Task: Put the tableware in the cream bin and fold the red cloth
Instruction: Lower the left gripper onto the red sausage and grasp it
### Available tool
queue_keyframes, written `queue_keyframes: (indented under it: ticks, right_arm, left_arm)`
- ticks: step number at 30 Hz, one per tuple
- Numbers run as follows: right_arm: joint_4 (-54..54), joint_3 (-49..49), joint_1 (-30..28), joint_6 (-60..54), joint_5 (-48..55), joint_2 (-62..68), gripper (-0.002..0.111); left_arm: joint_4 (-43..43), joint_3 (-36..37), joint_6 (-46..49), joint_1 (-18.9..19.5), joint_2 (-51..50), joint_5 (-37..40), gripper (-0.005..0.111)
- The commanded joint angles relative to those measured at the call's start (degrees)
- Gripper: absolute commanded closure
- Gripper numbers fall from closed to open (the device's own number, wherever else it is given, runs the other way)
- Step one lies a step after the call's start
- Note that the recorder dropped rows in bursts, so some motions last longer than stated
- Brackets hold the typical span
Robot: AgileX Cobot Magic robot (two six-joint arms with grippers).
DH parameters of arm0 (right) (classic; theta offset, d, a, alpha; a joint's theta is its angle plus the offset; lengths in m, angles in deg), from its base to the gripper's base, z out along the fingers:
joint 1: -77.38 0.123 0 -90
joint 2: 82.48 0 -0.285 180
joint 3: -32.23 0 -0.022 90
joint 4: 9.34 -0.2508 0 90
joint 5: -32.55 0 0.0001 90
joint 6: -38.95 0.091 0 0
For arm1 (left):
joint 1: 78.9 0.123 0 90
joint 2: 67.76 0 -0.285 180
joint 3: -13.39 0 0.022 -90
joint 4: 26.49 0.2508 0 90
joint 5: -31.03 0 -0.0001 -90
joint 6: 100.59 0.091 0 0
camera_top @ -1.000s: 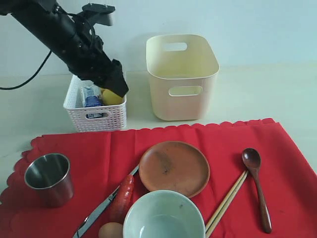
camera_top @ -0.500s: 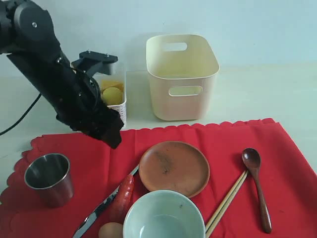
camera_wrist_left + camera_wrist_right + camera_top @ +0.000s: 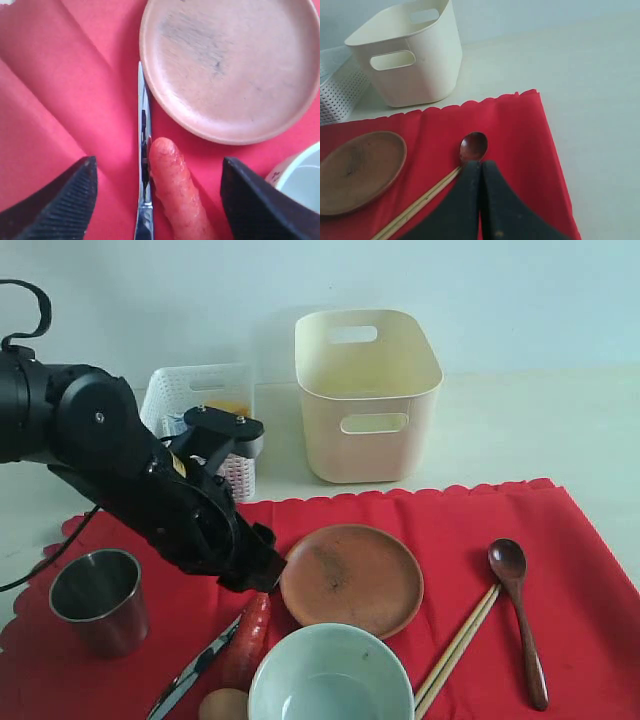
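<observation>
The left gripper hangs wide open and empty over the slim steel knife. The knife lies between its jaws, long axis across their closing line, with a reddish sausage just beside it. The right gripper, shut on nothing, is farther off.

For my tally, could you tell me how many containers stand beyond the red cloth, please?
2: the cream bin beyond the plate; the white basket left of it, partly behind the arm.
</observation>
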Motion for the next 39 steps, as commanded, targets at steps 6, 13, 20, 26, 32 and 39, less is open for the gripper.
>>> queue_keyframes:
  ticks: [6,13,20,26,32,39]
  right_arm:
    - [0.37,-0.15,-0.28,0.07,-0.54,-0.30,0.108]
    - [0.37,-0.15,-0.28,0.07,-0.54,-0.30,0.108]
    - [0.37,-0.15,-0.28,0.07,-0.54,-0.30,0.108]
    - [0.37,-0.15,-0.28,0.07,-0.54,-0.30,0.108]
    - [0.37,-0.15,-0.28,0.07,-0.54,-0.30,0.108]
    - [0.37,-0.15,-0.28,0.07,-0.54,-0.30,0.108]
  left_arm:
    - [-0.76,0.80,-1.25,-0.38,-0.72,-3.50,0.040]
    - [-1.75,0.80,-2.15,-0.38,-4.94,-4.38,0.042]
    - [-5.06,0.80,-1.92,-0.38,-8.54,-3.47,0.053]
    - [-8.95,0.80,1.24,-0.38,-8.54,-1.03,0.053]
    - [-9.64,0.80,2.72,-0.38,-9.64,-0.18,0.053]
    - [-9.26,0.80,4.54,-0.38,-10.02,-0.29,0.085]
